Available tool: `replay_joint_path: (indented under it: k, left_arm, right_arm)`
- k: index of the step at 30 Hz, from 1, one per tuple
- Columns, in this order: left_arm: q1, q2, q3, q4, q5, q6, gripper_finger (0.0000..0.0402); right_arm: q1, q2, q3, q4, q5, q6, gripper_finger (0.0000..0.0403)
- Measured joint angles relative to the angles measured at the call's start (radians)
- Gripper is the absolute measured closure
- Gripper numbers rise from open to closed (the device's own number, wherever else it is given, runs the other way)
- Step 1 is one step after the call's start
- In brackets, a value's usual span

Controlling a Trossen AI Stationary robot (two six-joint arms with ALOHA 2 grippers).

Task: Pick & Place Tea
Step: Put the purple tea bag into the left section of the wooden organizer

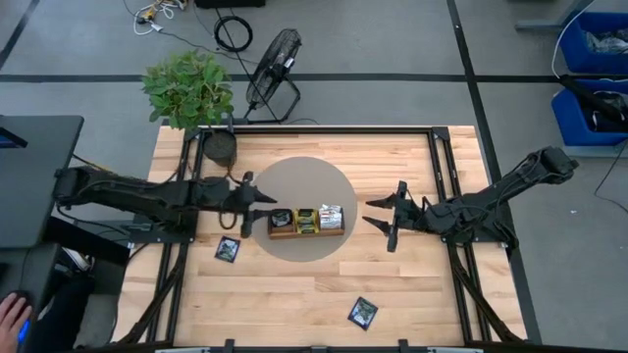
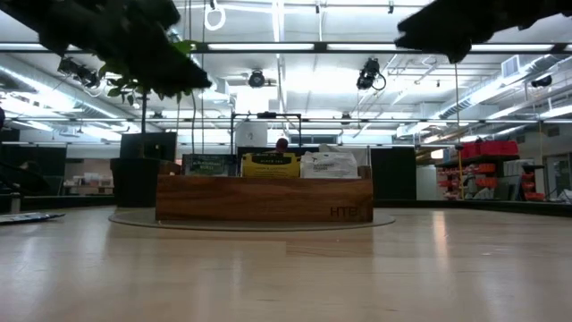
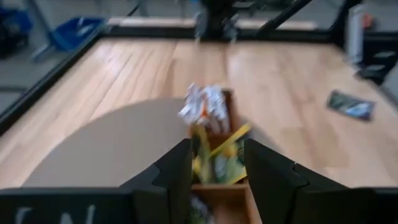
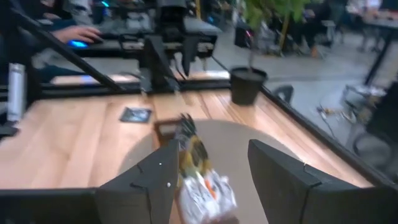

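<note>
**Left gripper over the tray's end, fingers parted**

Over on the left, a person's hand (image 1: 12, 316) rested on a mouse at a separate dark desk. The potted plant (image 1: 189, 93) stood at the far corner, behind the left arm. The left gripper (image 1: 261, 204) hovered just above the near end of the wooden tray (image 1: 306, 231), and its fingers (image 3: 177, 171) were spread, with nothing between them; the wrist view looked straight down the tray's row of sachets through that gap. Just behind and to one side of that gripper, a dark sachet (image 1: 228, 249) lay flat on the bare wood, apart from everything.

Right below the gripper's tips, the tray sat on the grey round mat (image 1: 294, 186). It held three groups standing on edge: black-and-green sachets (image 2: 208, 165) in the compartment nearest the left gripper, yellow sachets (image 2: 270, 164) in the middle, white-and-orange sachets (image 2: 329, 165) in the end nearest the right gripper.

Farther along, another dark sachet (image 1: 362, 313) lay alone near the table's front edge, well apart from both grippers.

Then the right gripper (image 1: 386, 222) hung in the air short of the tray's far end, beyond the mat's rim, its fingers (image 4: 283, 177) wide apart and empty, pointing at the tray.
</note>
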Motion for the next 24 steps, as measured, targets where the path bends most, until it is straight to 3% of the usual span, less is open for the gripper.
replay_joint_path:
  k: [5, 8, 11, 14, 20, 24]
  left_arm:
    - [-0.063, -0.094, -0.016, 0.014, 0.003, 0.020, 0.0261]
    - [-0.099, -0.132, -0.068, 0.069, 0.003, 0.021, 0.0261]
    - [-0.122, -0.164, -0.124, 0.133, 0.004, 0.005, 0.0259]
    - [-0.146, -0.198, -0.168, 0.181, 0.004, -0.012, 0.0260]
    - [-0.164, -0.281, -0.190, 0.090, 0.010, -0.021, 0.0260]
    - [-0.170, -0.343, -0.189, 0.054, 0.011, -0.022, 0.0259]
  right_arm:
    - [0.063, 0.000, 0.000, 0.061, -0.018, -0.046, 0.0201]
    - [0.087, 0.000, -0.002, 0.057, -0.103, -0.028, 0.0202]
    - [0.116, 0.000, -0.015, 0.074, -0.107, 0.016, 0.0201]
    - [0.161, 0.003, -0.039, 0.128, -0.073, 0.005, 0.0202]
    - [0.259, -0.066, -0.134, 0.342, -0.024, -0.128, 0.0220]
    - [0.284, -0.132, -0.204, 0.340, 0.026, -0.053, 0.0240]
